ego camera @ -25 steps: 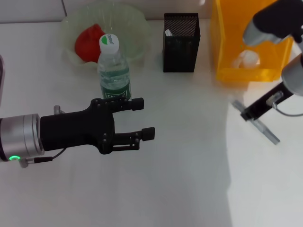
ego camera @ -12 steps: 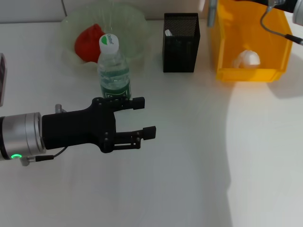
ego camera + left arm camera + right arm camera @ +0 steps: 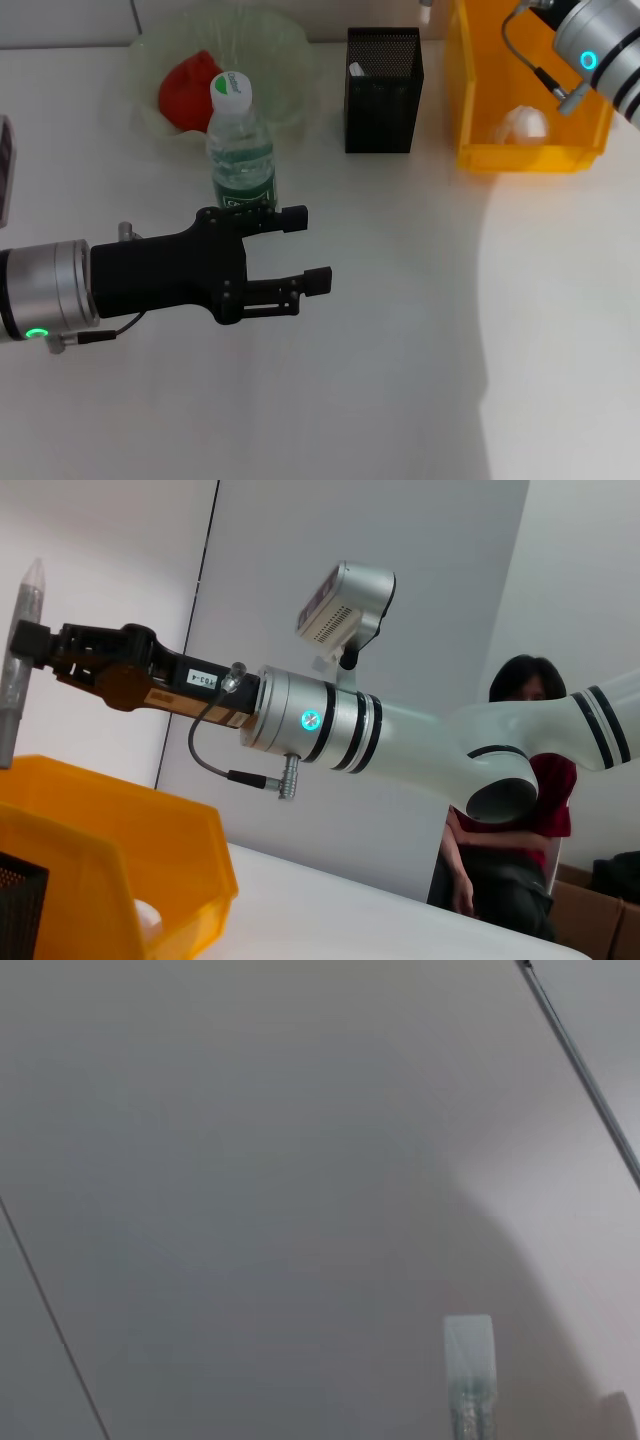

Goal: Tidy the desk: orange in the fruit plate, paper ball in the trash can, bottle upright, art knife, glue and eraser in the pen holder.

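Observation:
My right gripper (image 3: 28, 652) is shut on the grey art knife (image 3: 20, 680) and holds it upright in the air, above the back of the desk near the pen holder (image 3: 383, 90) and the trash can (image 3: 470, 100). In the head view the right arm shows only its wrist (image 3: 600, 45). The paper ball (image 3: 520, 125) lies in the trash can. The orange (image 3: 185, 88) lies in the fruit plate (image 3: 290, 45). The bottle (image 3: 240, 150) stands upright in front of the plate. My left gripper (image 3: 310, 248) is open and empty, low over the desk just in front of the bottle. The eraser and glue are not in view.
A small white thing (image 3: 355, 70) shows inside the pen holder. A dark flat object (image 3: 5, 170) lies at the desk's left edge. A seated person (image 3: 510, 800) shows beyond the desk in the left wrist view.
My right gripper has lifted the art knife off the desk at the right and carried it up and back, out of the head view. My left arm has not moved.

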`<state>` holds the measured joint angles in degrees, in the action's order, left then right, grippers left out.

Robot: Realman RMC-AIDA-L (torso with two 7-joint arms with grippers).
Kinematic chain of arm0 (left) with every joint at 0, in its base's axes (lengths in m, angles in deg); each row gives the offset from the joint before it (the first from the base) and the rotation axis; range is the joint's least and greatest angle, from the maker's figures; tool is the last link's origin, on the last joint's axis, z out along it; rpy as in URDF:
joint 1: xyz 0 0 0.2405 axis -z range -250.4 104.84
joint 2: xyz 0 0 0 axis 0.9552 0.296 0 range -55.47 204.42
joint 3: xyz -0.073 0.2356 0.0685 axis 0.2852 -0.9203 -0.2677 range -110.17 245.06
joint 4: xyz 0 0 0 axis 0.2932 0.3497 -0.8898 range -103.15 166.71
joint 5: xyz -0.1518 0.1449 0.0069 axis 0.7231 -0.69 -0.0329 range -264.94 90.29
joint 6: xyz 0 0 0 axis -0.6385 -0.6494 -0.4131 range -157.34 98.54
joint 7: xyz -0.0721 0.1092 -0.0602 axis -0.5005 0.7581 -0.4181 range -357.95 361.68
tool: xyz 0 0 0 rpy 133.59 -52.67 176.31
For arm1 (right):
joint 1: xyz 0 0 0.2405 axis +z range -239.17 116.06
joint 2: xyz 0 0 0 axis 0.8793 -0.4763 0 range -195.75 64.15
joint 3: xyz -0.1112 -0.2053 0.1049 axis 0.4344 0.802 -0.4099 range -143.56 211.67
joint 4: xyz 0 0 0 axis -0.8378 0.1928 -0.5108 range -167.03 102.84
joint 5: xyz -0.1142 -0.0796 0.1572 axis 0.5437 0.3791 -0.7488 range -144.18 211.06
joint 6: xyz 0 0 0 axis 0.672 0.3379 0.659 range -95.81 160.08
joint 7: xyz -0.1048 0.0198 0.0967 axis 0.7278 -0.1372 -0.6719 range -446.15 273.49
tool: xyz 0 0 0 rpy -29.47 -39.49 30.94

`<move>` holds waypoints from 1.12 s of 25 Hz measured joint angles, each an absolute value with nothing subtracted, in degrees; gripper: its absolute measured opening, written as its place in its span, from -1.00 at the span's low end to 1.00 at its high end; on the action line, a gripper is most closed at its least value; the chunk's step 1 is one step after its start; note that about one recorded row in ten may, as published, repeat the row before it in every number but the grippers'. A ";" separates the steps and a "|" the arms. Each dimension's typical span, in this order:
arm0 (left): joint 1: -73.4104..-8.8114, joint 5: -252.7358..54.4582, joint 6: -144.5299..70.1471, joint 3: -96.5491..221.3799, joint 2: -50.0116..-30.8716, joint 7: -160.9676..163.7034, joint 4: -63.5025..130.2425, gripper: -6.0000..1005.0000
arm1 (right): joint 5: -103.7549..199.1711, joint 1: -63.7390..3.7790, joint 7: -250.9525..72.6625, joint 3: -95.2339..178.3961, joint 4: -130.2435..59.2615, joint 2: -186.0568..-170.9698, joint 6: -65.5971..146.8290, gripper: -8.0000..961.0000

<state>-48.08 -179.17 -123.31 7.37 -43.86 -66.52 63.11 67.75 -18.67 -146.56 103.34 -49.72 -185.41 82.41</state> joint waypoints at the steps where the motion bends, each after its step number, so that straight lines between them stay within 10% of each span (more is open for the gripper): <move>1: -48.08 -179.04 -123.31 7.40 -43.90 -66.52 63.08 0.59 | 67.62 -17.94 -146.53 103.33 -49.10 -185.41 81.90 -0.71; 20: -47.37 -178.86 -122.56 7.77 -43.90 -66.52 63.29 0.59 | 67.67 -16.80 -146.89 107.79 -49.24 -185.33 79.56 -0.37; 28: -47.02 -179.12 -122.99 7.72 -43.31 -67.34 63.49 0.59 | 78.92 -32.84 -154.12 107.50 -58.46 -183.60 100.56 0.06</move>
